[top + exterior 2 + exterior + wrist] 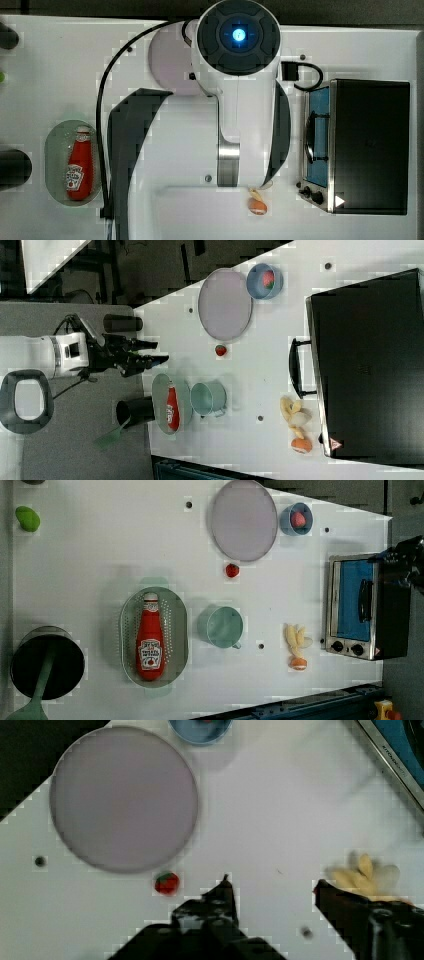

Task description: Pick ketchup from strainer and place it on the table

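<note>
1. We see the ketchup [149, 640] lying in the strainer [177, 630], near a table [100, 555] edge; nothing is done yet.
2. Our hand [272, 887], fingers apart and empty, has yet to reach, grasp, lift and place.

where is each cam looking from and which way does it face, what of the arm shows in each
Top view: overhead, looking down; arm covers mid-table, ketchup in strainer at the top view's left.
Left view: high above the table, looking down; dark arm part at the left view's right edge.
Right view: high, looking across; arm and open gripper are high above mid-table, seen at the view's left.
Wrist view: looks down past the fingers at the plate.
Shared: left and right views both show the mug.
</note>
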Controlling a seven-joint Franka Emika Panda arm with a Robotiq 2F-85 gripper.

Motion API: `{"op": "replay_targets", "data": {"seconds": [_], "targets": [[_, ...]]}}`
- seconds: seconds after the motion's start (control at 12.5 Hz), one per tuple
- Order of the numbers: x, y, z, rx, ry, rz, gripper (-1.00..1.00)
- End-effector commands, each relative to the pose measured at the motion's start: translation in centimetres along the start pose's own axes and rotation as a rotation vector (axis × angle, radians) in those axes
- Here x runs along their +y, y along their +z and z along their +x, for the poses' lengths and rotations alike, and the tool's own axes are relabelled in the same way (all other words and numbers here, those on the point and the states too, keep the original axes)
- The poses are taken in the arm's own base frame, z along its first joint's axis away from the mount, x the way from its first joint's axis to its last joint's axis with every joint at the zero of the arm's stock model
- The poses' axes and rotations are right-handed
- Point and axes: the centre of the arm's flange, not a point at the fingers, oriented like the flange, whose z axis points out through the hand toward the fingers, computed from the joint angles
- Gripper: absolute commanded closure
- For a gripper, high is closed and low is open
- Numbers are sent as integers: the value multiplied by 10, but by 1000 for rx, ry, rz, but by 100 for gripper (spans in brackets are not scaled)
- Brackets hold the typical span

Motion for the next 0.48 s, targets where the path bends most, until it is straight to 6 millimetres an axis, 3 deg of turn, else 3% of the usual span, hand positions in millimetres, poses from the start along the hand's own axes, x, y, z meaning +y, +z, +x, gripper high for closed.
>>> {"op": "replay_targets", "data": {"seconds": [0.08,0.24,0.48], "targets": [[83,-86,-66,-4,153,25,-59],[64,-83,-77,-9,116,38,-99],[19,-74,-106,6,17,27,-100]]}}
